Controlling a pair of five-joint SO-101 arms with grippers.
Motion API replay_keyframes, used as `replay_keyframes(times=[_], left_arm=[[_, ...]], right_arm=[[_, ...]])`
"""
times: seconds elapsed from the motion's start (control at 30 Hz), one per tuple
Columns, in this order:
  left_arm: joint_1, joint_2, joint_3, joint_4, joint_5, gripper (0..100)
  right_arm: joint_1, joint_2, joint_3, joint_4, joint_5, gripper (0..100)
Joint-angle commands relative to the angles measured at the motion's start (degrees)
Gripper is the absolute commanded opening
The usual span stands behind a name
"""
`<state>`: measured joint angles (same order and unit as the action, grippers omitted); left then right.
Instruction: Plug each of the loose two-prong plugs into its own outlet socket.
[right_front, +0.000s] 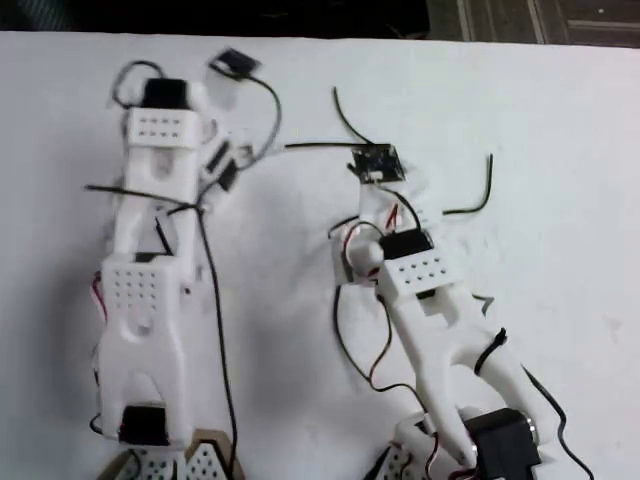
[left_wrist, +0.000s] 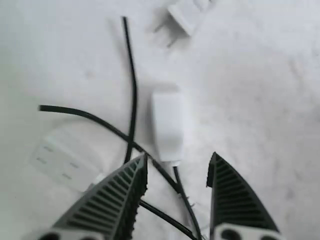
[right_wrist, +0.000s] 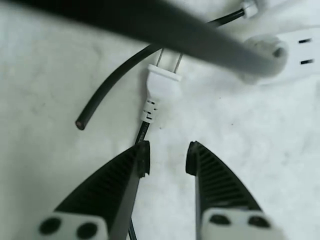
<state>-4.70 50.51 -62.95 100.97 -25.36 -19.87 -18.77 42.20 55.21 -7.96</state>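
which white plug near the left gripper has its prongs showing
The farther white plug, with two prongs sticking out. The white block just ahead of the open left gripper shows only a black cord at its end.

A white table (right_front: 560, 130), with a dark area (right_front: 300, 15) beyond its far edge.

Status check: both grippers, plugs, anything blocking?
Left gripper open, white plug body just ahead, ungripped. Right gripper open, two-prong plug ahead, prongs bare, outlet socket nearby. Black cable lies beside it.
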Motion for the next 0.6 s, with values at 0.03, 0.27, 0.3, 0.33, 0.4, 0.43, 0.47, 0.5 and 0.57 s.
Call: replay_keyframes(times=[0.03,0.27,0.3,0.33,0.4,0.43,0.47,0.5,0.57], left_arm=[[-4.8,-4.8,-1.4,-4.0,0.7,20],[-6.1,3.1,-2.0,-8.1,0.3,20],[-5.9,4.4,-2.0,-8.8,0.3,20],[-5.7,5.5,-2.0,-9.3,0.3,20],[-5.0,7.4,-2.0,-9.6,0.2,20],[-4.4,8.0,-2.0,-9.6,0.2,20],[-3.7,8.6,-2.0,-9.3,0.2,20],[-3.0,9.0,-2.0,-9.1,0.2,20],[-1.5,9.2,-1.9,-7.7,0.2,20]], right_arm=[[0.5,-2.2,-0.3,-0.4,0.2,12.3],[0.4,-2.2,-0.3,-0.4,0.2,12.3],[0.4,-2.2,-0.3,-0.4,0.2,12.3],[0.5,-2.2,-0.3,-0.4,0.2,12.3],[0.6,-2.2,-0.3,-0.4,0.2,12.3],[0.7,-2.2,-0.3,-0.4,0.2,12.3],[0.7,-2.2,-0.3,-0.4,0.2,12.3],[0.7,-2.2,-0.3,-0.4,0.2,12.3],[0.7,-2.2,-0.3,-0.4,0.2,12.3]])
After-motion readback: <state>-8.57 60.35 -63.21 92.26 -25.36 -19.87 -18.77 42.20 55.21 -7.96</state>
